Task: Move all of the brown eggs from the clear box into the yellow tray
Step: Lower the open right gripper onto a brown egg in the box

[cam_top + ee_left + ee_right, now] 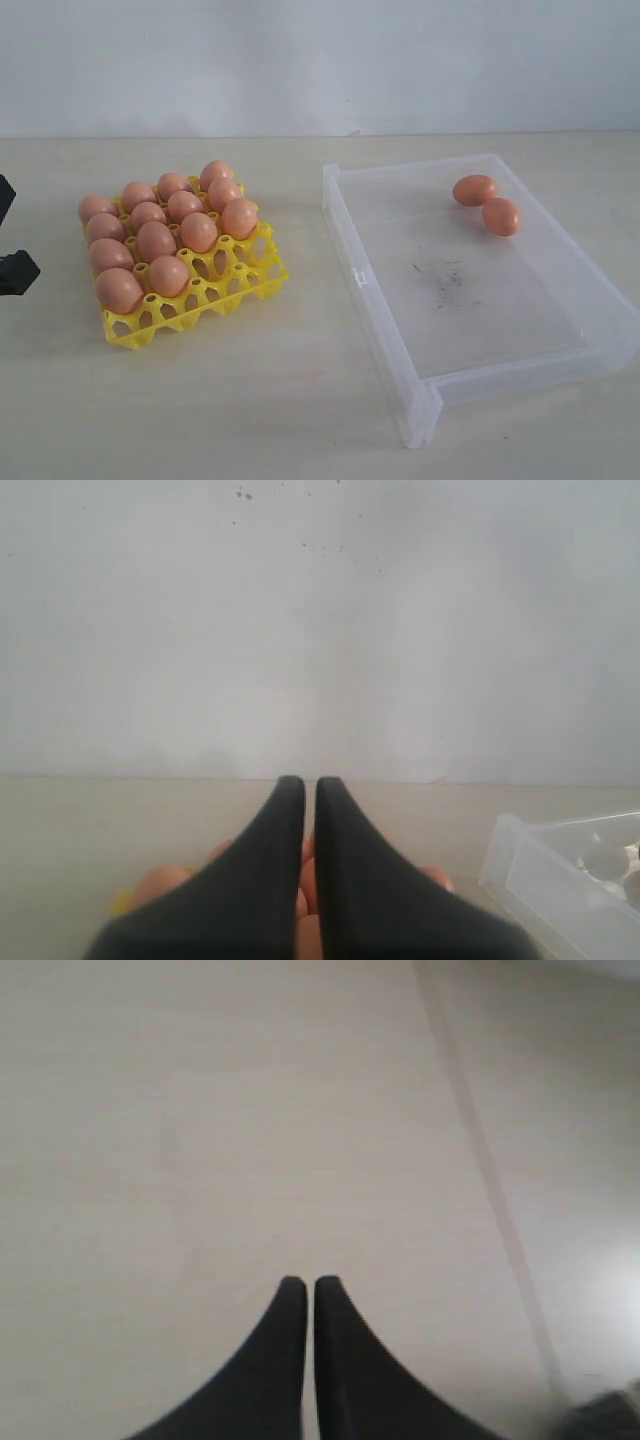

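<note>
Surface [300, 400]: pale, wood-grained; carried tray and box.
Left pincer [302, 785]: clenched, grasping nothing, hung short of tray eggs.
Yellow tray [250, 280]: lay at left; front-right cups were vacant.
Brown eggs [156, 240]: most sat in tray cups, filling rear and left rows.
Clear box [420, 410]: lay right of tray, apart from it; floor scuffed.
Remaining eggs [475, 190]: two, touching, near box's far right corner.
Right pincer [302, 1285]: clenched, grasping nothing, over bare surface.

Pale wooden table [250, 400]; plain white wall [320, 60] behind it.
</note>
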Robot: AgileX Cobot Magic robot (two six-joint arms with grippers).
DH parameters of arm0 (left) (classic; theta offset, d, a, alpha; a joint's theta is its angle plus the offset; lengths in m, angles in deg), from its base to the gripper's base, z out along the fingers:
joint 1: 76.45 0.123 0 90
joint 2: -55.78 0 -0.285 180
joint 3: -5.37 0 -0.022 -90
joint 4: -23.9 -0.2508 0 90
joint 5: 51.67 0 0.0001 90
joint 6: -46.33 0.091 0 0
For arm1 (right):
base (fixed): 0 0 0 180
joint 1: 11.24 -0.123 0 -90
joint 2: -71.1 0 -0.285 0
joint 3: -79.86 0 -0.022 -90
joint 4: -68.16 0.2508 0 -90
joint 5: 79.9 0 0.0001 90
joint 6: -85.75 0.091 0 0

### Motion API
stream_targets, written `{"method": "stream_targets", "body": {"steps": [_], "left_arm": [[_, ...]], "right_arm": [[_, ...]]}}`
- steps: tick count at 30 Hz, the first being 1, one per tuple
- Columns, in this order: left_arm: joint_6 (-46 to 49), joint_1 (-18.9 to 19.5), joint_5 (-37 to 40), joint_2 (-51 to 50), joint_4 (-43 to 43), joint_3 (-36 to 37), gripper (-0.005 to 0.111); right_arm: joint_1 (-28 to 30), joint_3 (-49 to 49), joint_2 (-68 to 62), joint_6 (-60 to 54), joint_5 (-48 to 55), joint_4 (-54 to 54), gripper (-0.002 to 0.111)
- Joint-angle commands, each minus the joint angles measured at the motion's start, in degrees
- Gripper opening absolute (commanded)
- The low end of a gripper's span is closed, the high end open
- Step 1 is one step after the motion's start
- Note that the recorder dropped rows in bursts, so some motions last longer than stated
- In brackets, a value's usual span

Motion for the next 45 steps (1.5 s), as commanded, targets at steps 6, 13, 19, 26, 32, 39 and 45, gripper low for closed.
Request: {"method": "stream_targets", "body": {"steps": [6,13,19,26,32,39,45], "left_arm": [[0.1,0.0,-0.6,0.3,0.4,0.3,0.004],[-0.1,0.0,-0.6,0.3,0.4,0.3,0.004],[-0.1,0.0,-0.6,0.3,0.4,0.3,0.004],[0.1,0.0,-0.6,0.3,0.4,0.3,0.004],[0.1,0.0,-0.6,0.3,0.4,0.3,0.004],[0.1,0.0,-0.6,0.3,0.4,0.3,0.004],[0.1,0.0,-0.6,0.3,0.4,0.3,0.004]], "right_arm": [[-2.3,-0.2,-0.7,-59.4,5.2,69.5,0.000],[-11.5,5.6,-8.2,-53.7,2.7,60.2,0.030],[-14.5,16.1,-18.3,-35.4,5.3,42.1,0.052],[-14.7,24.1,-27.4,-33.5,9.5,39.3,0.052],[-14.7,27.5,-31.6,-27.8,12.4,32.5,0.052],[-14.7,27.8,-32.1,-22.3,13.1,26.3,0.052],[-14.7,27.8,-33.6,-22.0,13.1,29.0,0.052]]}}
